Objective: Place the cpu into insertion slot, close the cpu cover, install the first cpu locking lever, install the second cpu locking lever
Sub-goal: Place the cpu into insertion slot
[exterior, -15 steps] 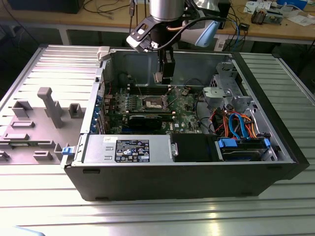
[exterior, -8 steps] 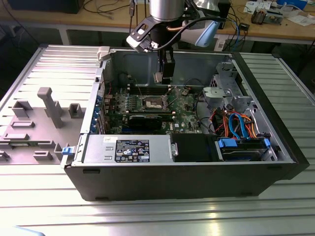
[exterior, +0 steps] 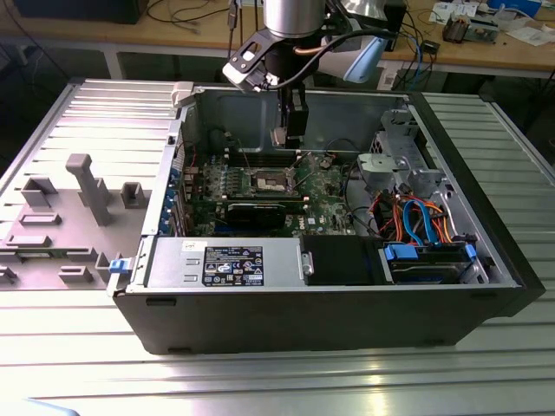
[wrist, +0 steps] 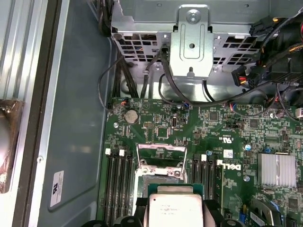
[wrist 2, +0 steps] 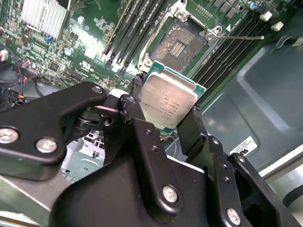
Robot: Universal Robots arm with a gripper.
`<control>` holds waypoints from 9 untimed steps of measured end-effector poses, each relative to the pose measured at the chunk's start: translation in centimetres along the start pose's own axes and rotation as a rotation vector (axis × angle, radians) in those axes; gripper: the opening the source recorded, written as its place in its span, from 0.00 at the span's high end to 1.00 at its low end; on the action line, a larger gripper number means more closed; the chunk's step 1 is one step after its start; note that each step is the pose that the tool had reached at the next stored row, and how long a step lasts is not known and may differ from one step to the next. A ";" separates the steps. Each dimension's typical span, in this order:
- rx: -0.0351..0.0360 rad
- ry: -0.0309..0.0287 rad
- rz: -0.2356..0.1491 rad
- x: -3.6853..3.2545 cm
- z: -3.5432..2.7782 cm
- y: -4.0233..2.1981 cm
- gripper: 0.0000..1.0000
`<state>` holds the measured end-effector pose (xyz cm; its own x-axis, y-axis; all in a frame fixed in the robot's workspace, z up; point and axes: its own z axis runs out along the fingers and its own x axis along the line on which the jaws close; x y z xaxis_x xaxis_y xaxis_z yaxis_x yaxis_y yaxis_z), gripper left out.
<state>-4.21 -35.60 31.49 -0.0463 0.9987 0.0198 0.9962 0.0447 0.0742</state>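
Note:
My gripper (exterior: 289,130) hangs inside the open computer case, above the green board. It is shut on the cpu (wrist 2: 168,101), a small square chip with a silvery face, pinched by its two edges between black fingers (wrist 2: 131,111). In the first wrist view the cpu (wrist: 176,210) shows between the gripper (wrist: 176,218) tips. The insertion slot (wrist 2: 179,45) lies open on the board just beyond the chip, its tan-grey centre bare. The cpu cover (wrist: 161,158) stands raised at the slot's far side. A thin lever rod (wrist 2: 241,37) sticks out beside the slot (exterior: 270,180).
Long black memory slots (wrist 2: 128,28) flank the socket on both sides. A finned heatsink (wrist: 278,170) sits on the board. The power supply box (exterior: 234,263), graphics card (exterior: 260,212), metal drive cage (exterior: 399,165) and cable bundle (exterior: 416,221) crowd the case. Grey fixtures (exterior: 87,186) stand outside it.

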 end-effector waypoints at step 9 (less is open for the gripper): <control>-0.0077 -0.0050 0.043 -0.01 0.45 -0.04 0.46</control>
<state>-4.21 -35.60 31.04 -0.0032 0.9998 0.0181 0.9967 0.0017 0.0810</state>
